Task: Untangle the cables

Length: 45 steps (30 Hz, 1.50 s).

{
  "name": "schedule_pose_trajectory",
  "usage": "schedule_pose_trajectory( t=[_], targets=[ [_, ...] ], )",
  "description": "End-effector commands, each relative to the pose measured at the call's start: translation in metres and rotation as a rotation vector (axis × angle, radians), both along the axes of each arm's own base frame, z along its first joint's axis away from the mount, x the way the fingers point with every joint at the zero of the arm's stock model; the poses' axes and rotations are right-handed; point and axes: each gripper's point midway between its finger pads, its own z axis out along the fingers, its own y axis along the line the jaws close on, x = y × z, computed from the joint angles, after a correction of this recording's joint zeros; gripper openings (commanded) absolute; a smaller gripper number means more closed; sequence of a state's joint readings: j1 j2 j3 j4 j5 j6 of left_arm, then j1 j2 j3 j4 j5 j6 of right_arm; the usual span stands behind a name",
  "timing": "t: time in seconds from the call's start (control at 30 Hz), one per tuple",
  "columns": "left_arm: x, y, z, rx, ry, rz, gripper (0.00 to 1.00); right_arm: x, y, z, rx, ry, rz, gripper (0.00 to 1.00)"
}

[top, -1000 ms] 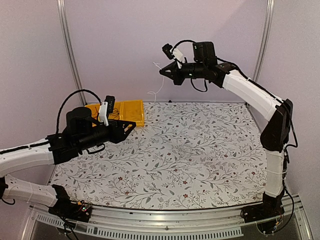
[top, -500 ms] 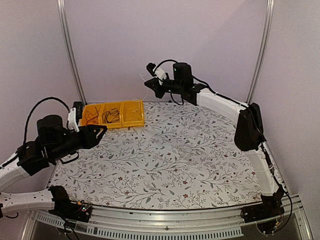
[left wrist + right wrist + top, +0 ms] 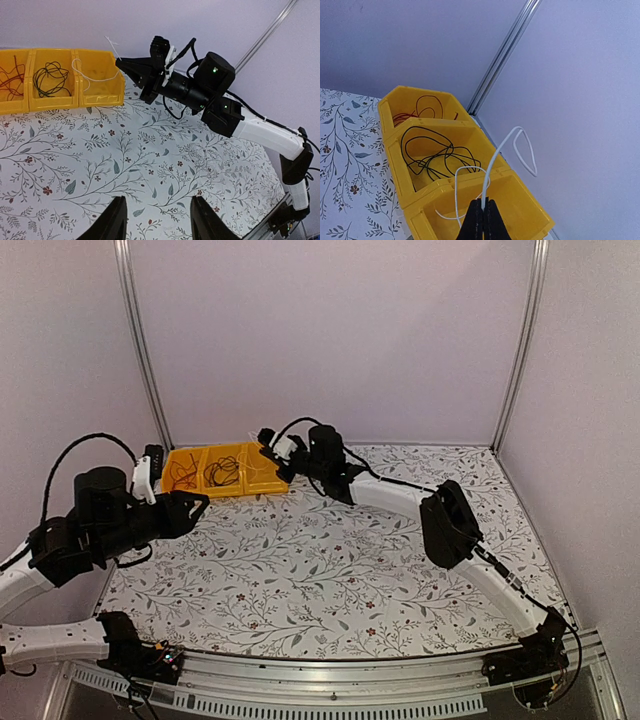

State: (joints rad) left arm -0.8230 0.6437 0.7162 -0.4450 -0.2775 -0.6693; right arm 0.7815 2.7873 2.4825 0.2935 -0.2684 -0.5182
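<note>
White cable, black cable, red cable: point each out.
white cable (image 3: 491,167), right wrist view, rising strand
black cable (image 3: 448,149), right wrist view, tangled coil
red cable (image 3: 405,117), right wrist view, bunched strands

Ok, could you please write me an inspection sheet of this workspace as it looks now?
Surface: table with a leaf-pattern cover, lying flat.
Job's things: red cable in one end bin of three yellow bins; black cable coiled in the middle bin; white cable partly in the other end bin, its upper part in the air.
Clutter: nothing seen.
Grippers: right gripper shut on the white cable above its bin; left gripper open, holding nothing, over the table.
Cables: thick black arm cables loop off both arms.
Surroundings: purple walls, metal posts in the far corners.
</note>
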Motion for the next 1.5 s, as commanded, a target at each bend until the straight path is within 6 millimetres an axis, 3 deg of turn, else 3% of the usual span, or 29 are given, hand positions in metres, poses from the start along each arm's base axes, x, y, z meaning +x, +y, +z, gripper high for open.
schedule_pose_trajectory(
  t=[0.0,0.13,0.27,0.47,0.7,0.97,1.03,1.07,1.1,1.27,1.33,1.43,1.47],
  targets=[
    [0.002,-0.008,0.010,0.013,-0.012,-0.028,0.47,0.008,-0.002,0.003,0.018,-0.094,-0.037,0.00],
    [0.002,-0.009,0.010,0.015,-0.012,-0.031,0.47,0.015,-0.006,-0.011,-0.005,-0.109,-0.083,0.00],
    [0.001,-0.006,0.011,-0.001,-0.018,-0.020,0.47,0.028,-0.015,-0.011,0.000,-0.108,-0.157,0.00],
    [-0.003,0.001,0.009,-0.028,-0.019,-0.001,0.46,0.018,-0.009,-0.020,-0.030,-0.089,-0.108,0.01],
    [-0.006,0.000,0.011,-0.031,-0.013,-0.019,0.46,0.002,0.006,-0.046,-0.105,-0.102,-0.055,0.29],
    [-0.009,0.002,0.017,-0.031,-0.039,-0.029,0.47,0.001,-0.003,-0.052,-0.157,-0.093,-0.087,0.53],
    [-0.007,0.003,0.017,-0.032,-0.061,-0.021,0.48,-0.007,-0.009,-0.032,-0.150,-0.077,-0.073,0.56],
    [-0.006,0.004,0.016,-0.029,-0.072,-0.017,0.48,-0.012,-0.014,-0.013,-0.137,-0.072,-0.061,0.57],
    [-0.004,0.004,0.015,-0.028,-0.085,-0.013,0.48,-0.019,-0.019,0.019,-0.103,-0.065,-0.049,0.58],
    [0.008,-0.013,0.001,0.017,-0.137,-0.050,0.50,-0.054,-0.049,0.098,-0.076,0.063,0.022,0.64],
    [0.015,-0.030,-0.008,0.056,-0.147,-0.102,0.50,-0.067,-0.070,0.111,-0.104,0.117,0.047,0.66],
    [0.026,-0.059,-0.032,0.123,-0.111,-0.187,0.51,-0.086,-0.107,0.087,-0.203,0.249,0.072,0.67],
    [0.030,-0.072,-0.038,0.141,-0.099,-0.230,0.50,-0.094,-0.123,0.088,-0.228,0.268,0.072,0.67]
  ],
)
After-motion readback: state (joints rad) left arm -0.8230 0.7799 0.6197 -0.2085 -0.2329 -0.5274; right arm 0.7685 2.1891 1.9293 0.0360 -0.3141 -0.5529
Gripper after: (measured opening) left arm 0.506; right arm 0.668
